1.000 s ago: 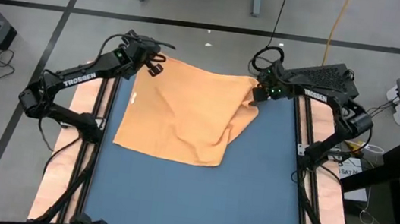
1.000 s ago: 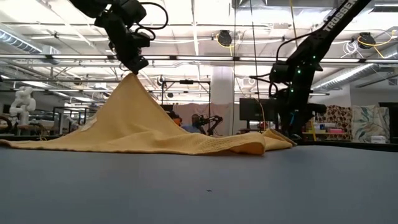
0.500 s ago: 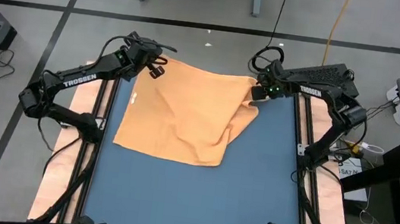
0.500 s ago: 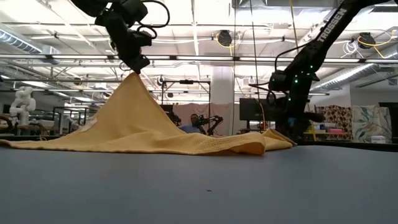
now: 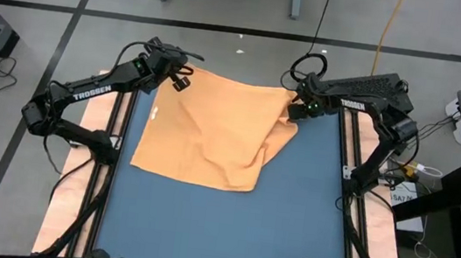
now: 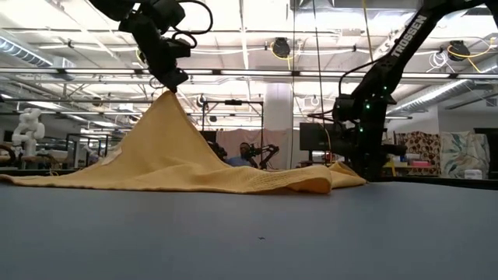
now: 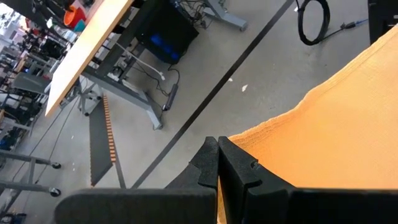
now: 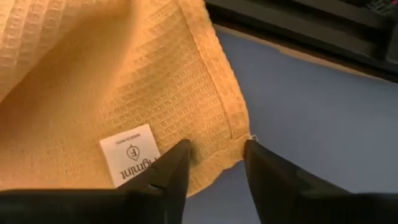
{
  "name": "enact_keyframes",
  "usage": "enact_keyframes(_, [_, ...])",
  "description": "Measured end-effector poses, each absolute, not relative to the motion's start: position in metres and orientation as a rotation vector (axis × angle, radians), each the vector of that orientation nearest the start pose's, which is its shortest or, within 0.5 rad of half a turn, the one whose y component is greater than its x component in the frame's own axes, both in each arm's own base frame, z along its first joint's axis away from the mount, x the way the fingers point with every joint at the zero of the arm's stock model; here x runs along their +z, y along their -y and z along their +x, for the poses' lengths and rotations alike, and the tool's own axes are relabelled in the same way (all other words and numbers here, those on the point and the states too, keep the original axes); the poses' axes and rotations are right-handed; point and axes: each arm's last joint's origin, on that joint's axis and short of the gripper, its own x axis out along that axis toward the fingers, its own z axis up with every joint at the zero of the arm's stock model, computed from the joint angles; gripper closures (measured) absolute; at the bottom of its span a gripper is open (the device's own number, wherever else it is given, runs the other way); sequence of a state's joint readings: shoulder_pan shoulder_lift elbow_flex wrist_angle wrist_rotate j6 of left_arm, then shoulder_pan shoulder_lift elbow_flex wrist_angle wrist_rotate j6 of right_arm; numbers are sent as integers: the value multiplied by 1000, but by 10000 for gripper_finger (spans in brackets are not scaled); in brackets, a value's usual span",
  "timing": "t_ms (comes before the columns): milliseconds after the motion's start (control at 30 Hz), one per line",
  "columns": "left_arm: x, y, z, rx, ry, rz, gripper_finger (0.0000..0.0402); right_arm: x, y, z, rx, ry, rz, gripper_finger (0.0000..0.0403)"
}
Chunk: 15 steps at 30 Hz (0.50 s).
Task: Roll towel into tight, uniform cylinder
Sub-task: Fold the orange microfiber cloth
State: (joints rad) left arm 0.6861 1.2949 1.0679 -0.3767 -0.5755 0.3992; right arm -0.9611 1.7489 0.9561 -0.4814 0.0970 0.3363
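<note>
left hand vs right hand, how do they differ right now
The left hand is shut on a towel corner, held high so the cloth tents up; the right hand is open, low by the tagged corner, which lies flat on the table. Both are at the towel's far edge.

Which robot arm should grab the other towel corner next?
The right one, probably. Its open right pincer hovers right over the towel's free corner by the white tag. The left pincer is busy, shut on the far corner and holding it up off the table.
</note>
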Motion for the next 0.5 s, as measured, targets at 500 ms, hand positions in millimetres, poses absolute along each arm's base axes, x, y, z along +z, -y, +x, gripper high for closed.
enact_keyframes(500, [307, -186, 204, 1039, -893, 289, 400, 142, 226, 192, -985, -1219, 774, 393])
